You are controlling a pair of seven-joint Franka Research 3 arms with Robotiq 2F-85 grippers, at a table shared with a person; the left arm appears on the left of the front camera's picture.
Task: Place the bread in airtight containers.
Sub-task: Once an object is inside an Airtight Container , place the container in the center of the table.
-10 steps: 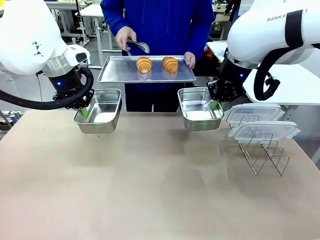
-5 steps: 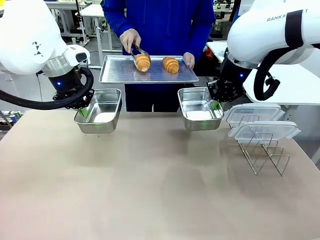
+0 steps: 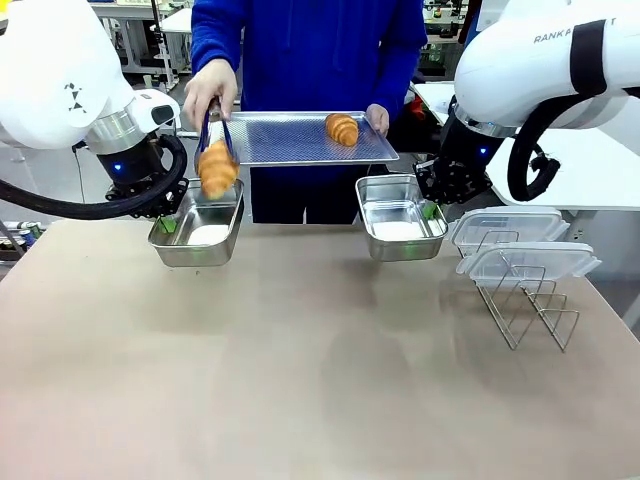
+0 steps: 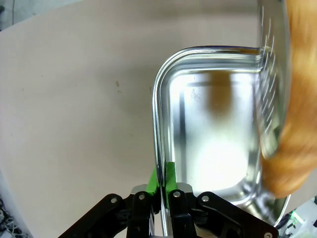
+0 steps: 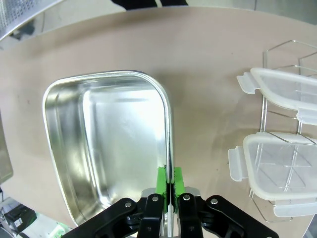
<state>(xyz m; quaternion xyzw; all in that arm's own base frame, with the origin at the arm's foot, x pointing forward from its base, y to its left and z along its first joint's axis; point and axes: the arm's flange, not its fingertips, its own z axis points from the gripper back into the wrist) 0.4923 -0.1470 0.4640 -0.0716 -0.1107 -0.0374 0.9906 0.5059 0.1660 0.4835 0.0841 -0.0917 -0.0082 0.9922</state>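
Tongs [image 3: 219,128] in the person's hand [image 3: 208,88] now hold one croissant [image 3: 217,168] just above the left pan [image 3: 195,250]; half a second ago it lay on the tray [image 3: 290,142]. The other croissant [image 3: 341,128] stays on the tray. Our left gripper [image 4: 162,179] pinches the left pan's rim, and our right gripper [image 5: 170,182] pinches the rim of the right pan [image 5: 99,148], both unmoved.
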